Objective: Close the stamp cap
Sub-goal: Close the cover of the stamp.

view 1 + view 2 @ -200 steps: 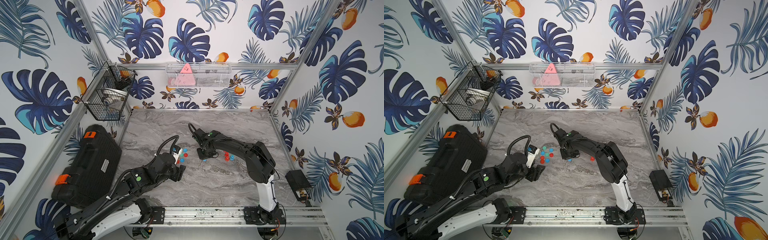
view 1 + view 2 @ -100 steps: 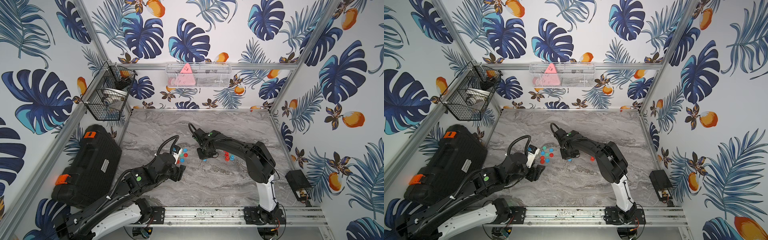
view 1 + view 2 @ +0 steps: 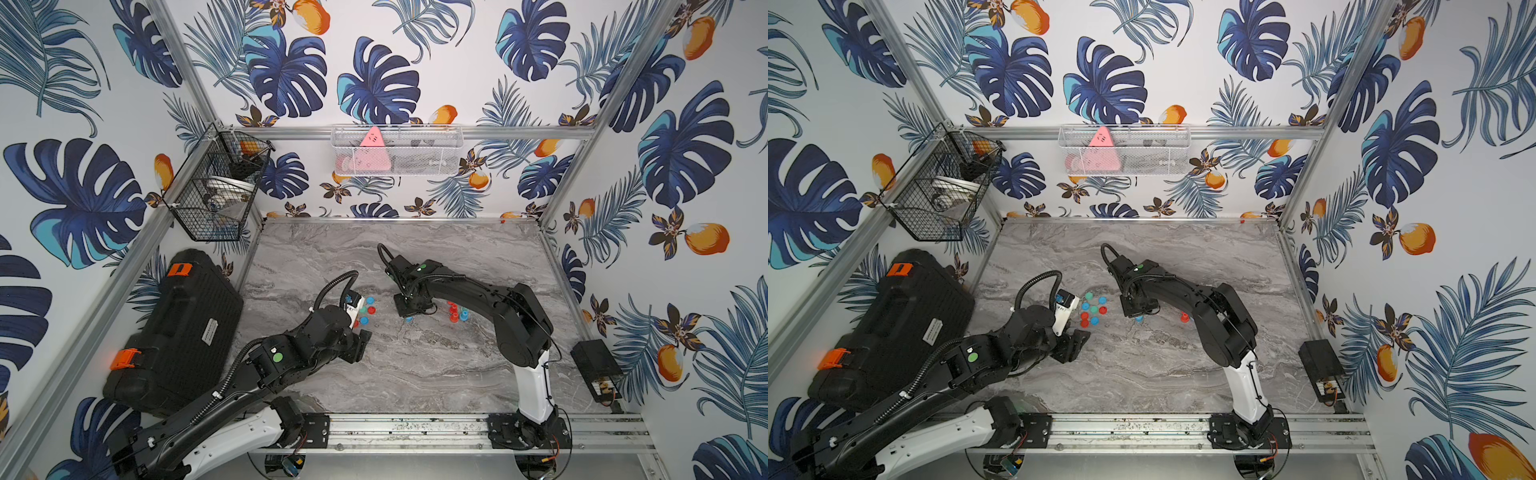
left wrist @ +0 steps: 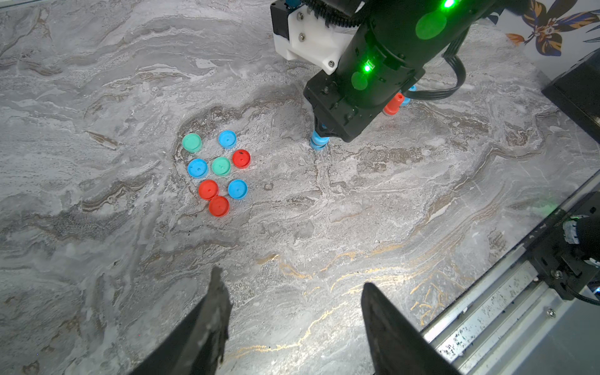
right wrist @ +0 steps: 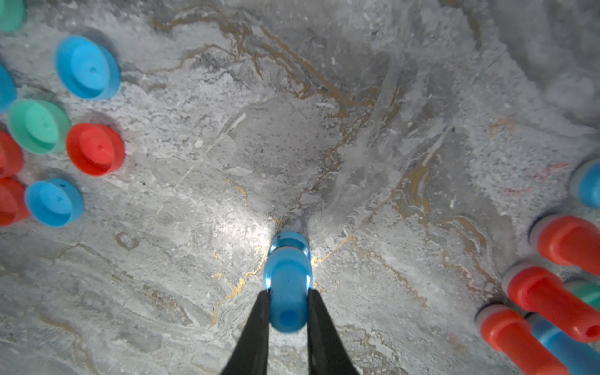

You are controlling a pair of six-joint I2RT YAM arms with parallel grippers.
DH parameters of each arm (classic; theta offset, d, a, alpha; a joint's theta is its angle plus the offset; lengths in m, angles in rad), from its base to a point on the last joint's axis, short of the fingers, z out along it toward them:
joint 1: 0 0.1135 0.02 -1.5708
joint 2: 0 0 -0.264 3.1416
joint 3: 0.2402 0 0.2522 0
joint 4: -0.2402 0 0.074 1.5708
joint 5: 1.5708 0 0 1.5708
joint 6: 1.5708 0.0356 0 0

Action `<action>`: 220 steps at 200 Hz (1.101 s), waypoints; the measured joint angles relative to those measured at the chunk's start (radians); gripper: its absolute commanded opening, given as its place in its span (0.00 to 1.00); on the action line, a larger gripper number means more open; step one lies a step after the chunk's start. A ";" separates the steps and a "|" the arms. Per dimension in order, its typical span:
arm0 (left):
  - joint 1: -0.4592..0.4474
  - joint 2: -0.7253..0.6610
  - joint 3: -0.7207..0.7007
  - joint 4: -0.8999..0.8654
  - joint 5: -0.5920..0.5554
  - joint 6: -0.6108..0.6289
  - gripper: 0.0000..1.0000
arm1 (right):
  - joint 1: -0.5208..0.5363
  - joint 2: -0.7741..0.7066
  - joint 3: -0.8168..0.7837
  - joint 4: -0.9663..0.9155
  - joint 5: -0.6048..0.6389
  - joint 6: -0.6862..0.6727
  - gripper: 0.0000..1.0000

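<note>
The right pincer [image 5: 288,293] pinches the blue stamp [image 5: 287,272], long axis upright, its foot slightly clear of the surface [image 5: 357,130]. In a top view the loose caps [image 3: 1094,309] lie at nine o'clock from it, nearer the left pincer [image 4: 291,279], which is spread and empty.

Stamp [image 5: 287,269]: foot hidden behind its own barrel in the right wrist view; whether a cap sits beneath cannot be told. In both top views the right gripper [image 3: 409,316] covers all but a blue sliver.
Spare stamps [image 5: 552,302]: cut off at the frame edge in the right wrist view; mostly behind the right arm [image 4: 389,48] in the left wrist view.
Caps [image 5: 9,156]: four cut off at the frame edge, blurred.
Left fingers [image 4: 207,318]: cut off by the edge.
Basket [image 3: 216,195] contents: too small to identify.
</note>
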 measured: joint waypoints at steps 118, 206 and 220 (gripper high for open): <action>0.000 0.000 0.000 0.000 0.000 0.000 0.69 | -0.008 0.007 -0.021 0.023 0.005 0.000 0.10; 0.000 0.000 0.000 0.000 0.000 0.000 0.69 | -0.004 -0.010 -0.052 0.048 -0.001 0.000 0.09; 0.000 -0.001 0.000 0.000 0.000 0.000 0.69 | -0.004 -0.011 -0.054 0.050 0.000 0.000 0.09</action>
